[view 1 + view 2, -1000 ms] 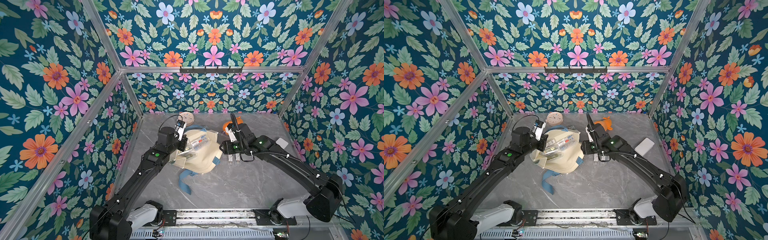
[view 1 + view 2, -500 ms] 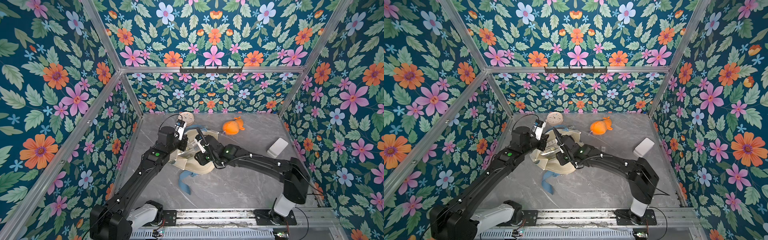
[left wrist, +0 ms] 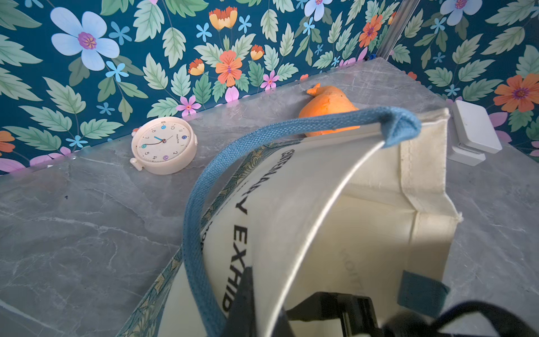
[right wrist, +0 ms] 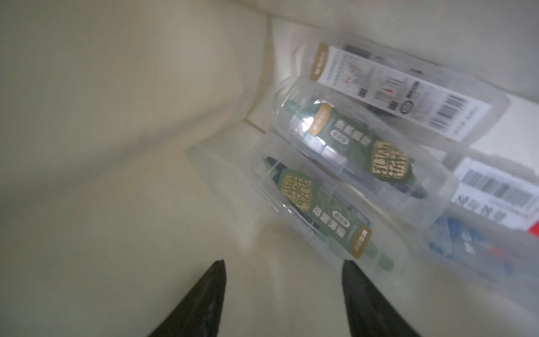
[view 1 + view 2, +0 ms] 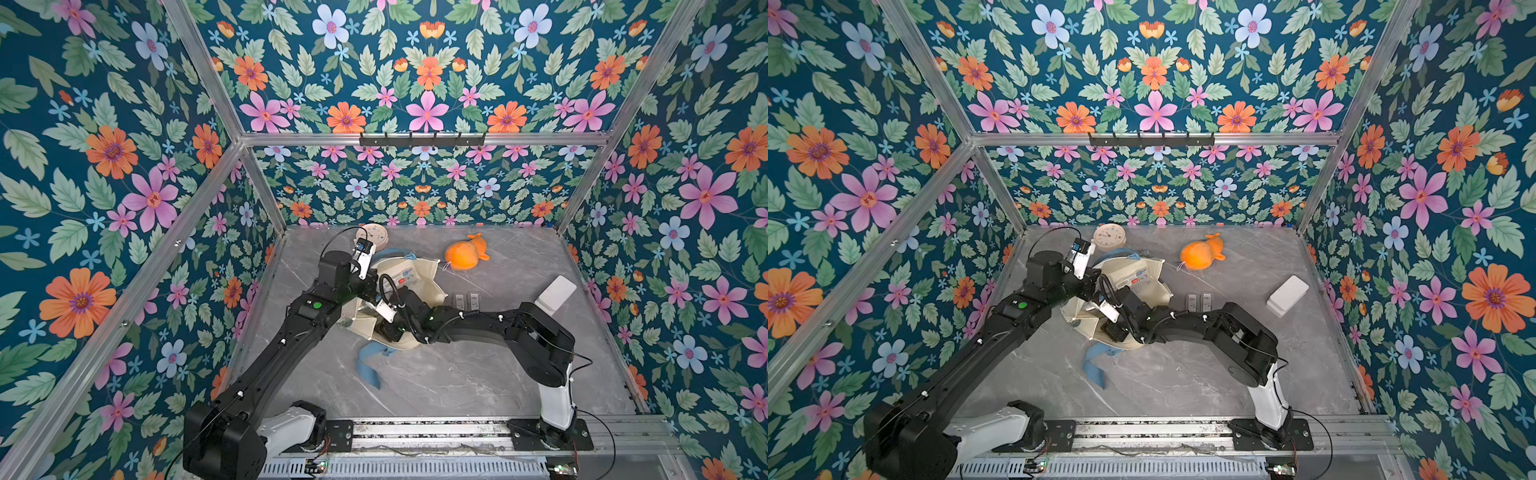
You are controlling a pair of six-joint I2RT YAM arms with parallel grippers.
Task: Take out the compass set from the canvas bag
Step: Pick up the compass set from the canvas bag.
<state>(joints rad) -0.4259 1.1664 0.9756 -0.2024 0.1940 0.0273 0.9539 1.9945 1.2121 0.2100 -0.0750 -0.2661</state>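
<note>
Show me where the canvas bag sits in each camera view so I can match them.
In both top views: canvas bag mid-table, between the two arms.
Left wrist: close up, lettered side and open mouth under the blue strap.
Right wrist: only its cream inside, holding clear cases.
Landmark: orange toy, past the bag in every view except right wrist.

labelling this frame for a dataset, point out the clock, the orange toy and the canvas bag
clock (image 3: 164,141): left wrist view, centre of its dial
orange toy (image 5: 461,254): in a top view, middle of its body
canvas bag (image 3: 277,186): left wrist view, lettered outer wall
</note>
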